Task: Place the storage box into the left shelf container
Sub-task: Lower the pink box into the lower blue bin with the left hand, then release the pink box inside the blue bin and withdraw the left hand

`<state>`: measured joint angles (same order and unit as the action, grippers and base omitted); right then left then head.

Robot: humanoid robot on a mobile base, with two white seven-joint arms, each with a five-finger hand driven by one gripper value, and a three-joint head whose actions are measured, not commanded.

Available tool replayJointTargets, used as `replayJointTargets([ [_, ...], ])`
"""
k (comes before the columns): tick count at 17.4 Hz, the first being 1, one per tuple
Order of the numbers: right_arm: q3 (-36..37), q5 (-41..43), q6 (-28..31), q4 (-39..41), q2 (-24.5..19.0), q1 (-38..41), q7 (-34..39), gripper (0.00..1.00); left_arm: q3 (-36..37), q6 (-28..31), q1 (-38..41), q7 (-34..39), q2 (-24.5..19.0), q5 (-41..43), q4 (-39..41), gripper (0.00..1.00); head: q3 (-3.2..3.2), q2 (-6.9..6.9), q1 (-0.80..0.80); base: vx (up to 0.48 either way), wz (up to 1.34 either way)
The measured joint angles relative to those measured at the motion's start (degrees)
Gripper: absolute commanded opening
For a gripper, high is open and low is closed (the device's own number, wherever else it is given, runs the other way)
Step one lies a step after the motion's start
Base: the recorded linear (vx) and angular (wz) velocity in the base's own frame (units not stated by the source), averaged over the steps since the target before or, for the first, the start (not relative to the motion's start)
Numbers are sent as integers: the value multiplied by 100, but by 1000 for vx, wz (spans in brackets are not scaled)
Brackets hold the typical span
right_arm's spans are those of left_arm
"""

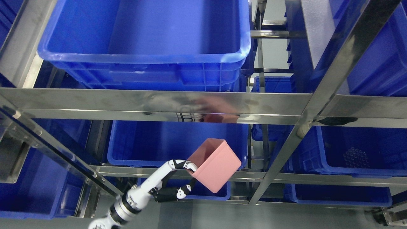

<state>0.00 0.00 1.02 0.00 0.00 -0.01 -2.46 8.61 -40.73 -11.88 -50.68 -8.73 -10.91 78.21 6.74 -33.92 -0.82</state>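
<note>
My left hand (189,178) comes in from the lower left and is shut on a pink storage box (214,165). One finger hooks over the box's near rim and the others press its underside. The box is tilted, its open top facing up and left. It hangs in front of the middle shelf's blue container (143,143), at that bin's front right corner, just above the steel rail. A large blue container (149,47) sits on the upper shelf above. The right hand is not in view.
Steel shelf rails (159,105) cross the view, with a slanted upright (295,133) to the right of the box. More blue bins stand at right (356,152), lower left (35,187) and below (337,194). Grey floor shows along the bottom.
</note>
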Motion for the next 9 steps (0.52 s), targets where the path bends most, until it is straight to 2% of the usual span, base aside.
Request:
replayJointTargets([
  [4, 0, 0, 7, 0, 0, 1, 0, 100, -296, 14, -930, -246, -136, 1183, -430, 3, 0, 1, 0, 1, -51],
  [9, 0, 0, 14, 0, 0, 0, 0, 100, -491, -26, -1830, -303, 50, 2827, -1025, 4, 0, 1, 0, -2, 5],
])
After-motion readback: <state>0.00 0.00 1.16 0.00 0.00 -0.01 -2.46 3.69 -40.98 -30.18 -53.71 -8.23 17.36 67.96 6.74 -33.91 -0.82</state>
